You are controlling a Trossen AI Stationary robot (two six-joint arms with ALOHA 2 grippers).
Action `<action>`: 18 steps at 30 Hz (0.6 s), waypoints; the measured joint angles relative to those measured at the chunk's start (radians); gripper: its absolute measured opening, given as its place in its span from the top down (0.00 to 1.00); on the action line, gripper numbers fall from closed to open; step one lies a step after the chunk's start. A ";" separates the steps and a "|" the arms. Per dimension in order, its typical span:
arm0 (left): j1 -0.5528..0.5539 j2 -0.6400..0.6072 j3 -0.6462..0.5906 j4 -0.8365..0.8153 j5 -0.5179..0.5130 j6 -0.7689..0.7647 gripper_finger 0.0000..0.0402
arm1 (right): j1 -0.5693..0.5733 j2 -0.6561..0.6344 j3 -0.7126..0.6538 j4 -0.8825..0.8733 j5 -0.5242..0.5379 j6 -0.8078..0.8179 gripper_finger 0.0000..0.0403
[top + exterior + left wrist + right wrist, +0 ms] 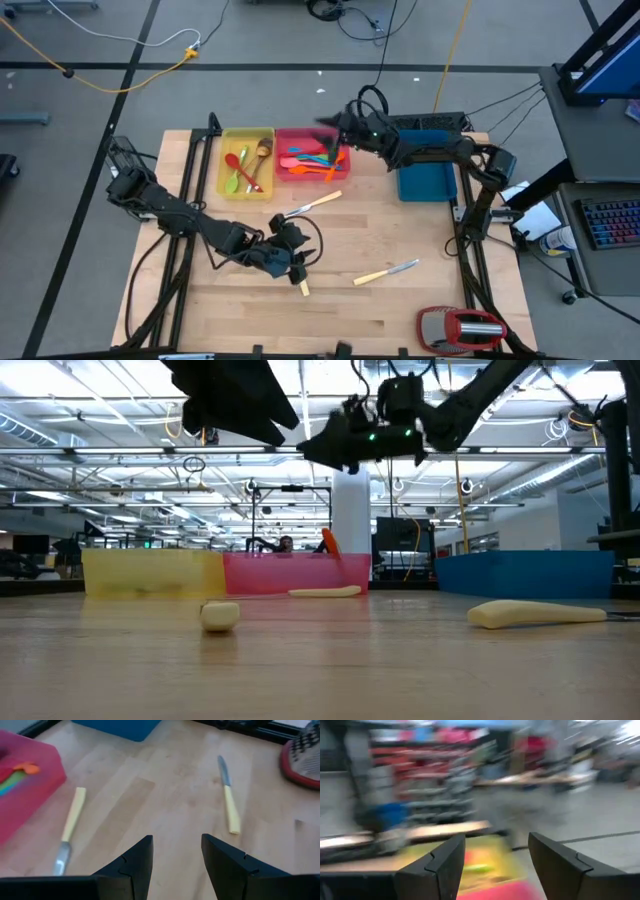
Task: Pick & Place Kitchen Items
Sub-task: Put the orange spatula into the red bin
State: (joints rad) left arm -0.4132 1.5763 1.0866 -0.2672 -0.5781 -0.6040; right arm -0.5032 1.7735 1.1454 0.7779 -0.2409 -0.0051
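My left gripper [293, 255] [176, 845] hovers open above the table's middle, with nothing between its fingers. Three cream-handled knives lie flat on the wood: one [315, 203] [70, 827] by the pink tray, one [385, 272] [227, 795] to the right, and one [303, 287] [220, 615] just nearside of my left gripper. My right gripper [335, 135] [495, 850] hangs open and empty, high over the pink tray [310, 158]. That tray holds orange, blue and red spatulas. Spoons lie in the yellow tray [247, 160].
The blue tray [427, 182] sits right of the pink one at the far edge. A bulky red-and-silver gadget [460, 328] stands at the near right corner. An orange spatula [330, 543] sticks up above the pink tray's rim. Bare wood lies at the near left.
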 joint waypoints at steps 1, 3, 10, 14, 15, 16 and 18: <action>0.010 0.000 0.000 0.000 0.000 0.011 0.57 | 0.008 -0.025 0.000 -0.060 -0.053 0.019 0.48; 0.030 0.000 0.000 -0.004 0.000 0.022 0.57 | 0.024 -0.087 0.001 -0.232 -0.102 0.003 0.48; 0.090 0.003 0.000 -0.021 -0.078 0.084 0.57 | 0.161 -0.336 -0.109 -0.700 0.203 -0.237 0.54; 0.138 0.009 0.000 -0.017 -0.128 0.132 0.57 | 0.257 -0.466 -0.240 -0.729 0.332 -0.231 0.60; 0.151 0.009 0.000 -0.013 -0.130 0.139 0.57 | 0.280 -0.495 -0.272 -0.723 0.346 -0.214 0.63; 0.165 0.009 0.000 -0.011 -0.128 0.142 0.57 | 0.301 -0.524 -0.304 -0.716 0.348 -0.193 0.65; 0.190 0.009 0.000 -0.010 -0.115 0.160 0.57 | 0.339 -0.579 -0.376 -0.684 0.346 -0.134 0.72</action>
State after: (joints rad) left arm -0.2235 1.5848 1.0866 -0.2774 -0.6936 -0.4438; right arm -0.1639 1.1949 0.7689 0.0939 0.1051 -0.1389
